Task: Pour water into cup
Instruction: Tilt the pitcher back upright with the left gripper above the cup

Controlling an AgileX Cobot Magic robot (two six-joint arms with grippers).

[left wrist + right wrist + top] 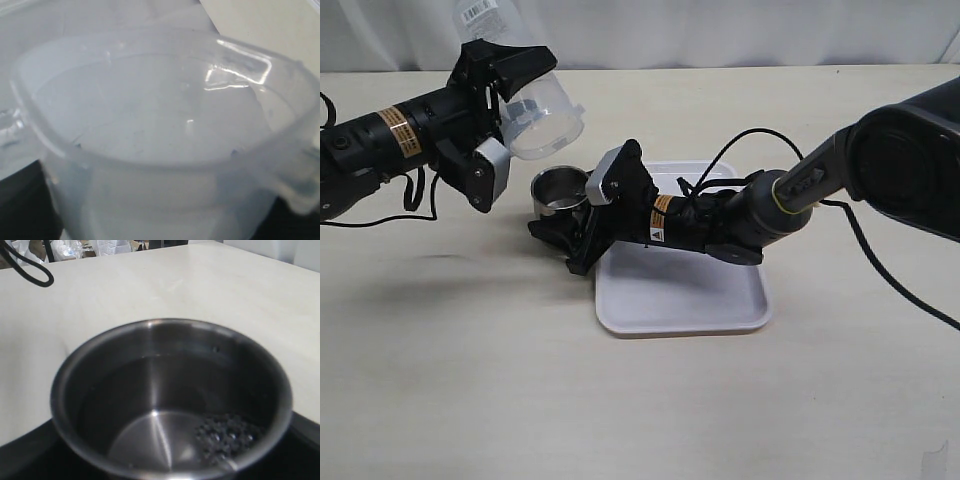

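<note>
Exterior view, and we are right in the pour. In the upper left of the frame the left gripper (515, 120) has the plastic container (545, 115) tipped hard over, its fingers (490, 170) clamped on either side of the clear body. The container's open mouth faces down and to the right, just above the cup (558, 190).

The cup sits just left of centre, beside the left edge of the white tray (680, 290) and not on it. The right gripper (570, 204) reaches in from the right across the tray, its fingers (603, 175) pinching the cup between them. Whether the cup's base rests on the desk (470, 380) or hangs a touch above it, I cannot tell.

Right wrist view, straight into the cup (170, 400): a patch of bubbles (227, 437) sits low against one side, over what looks like a shallow pool of water (150, 440). So some has landed, I'd say, but the level looks low and most of the steel wall is bare.

Left wrist view shows only the container's translucent rim (160, 125). It is too cloudy to judge what is left inside, and no stream shows in any view.

My read: grasp, lift and tilt are done and the pour is under way or nearly spent. What is left is to finish the pour, bring the container upright and set both down.
</note>
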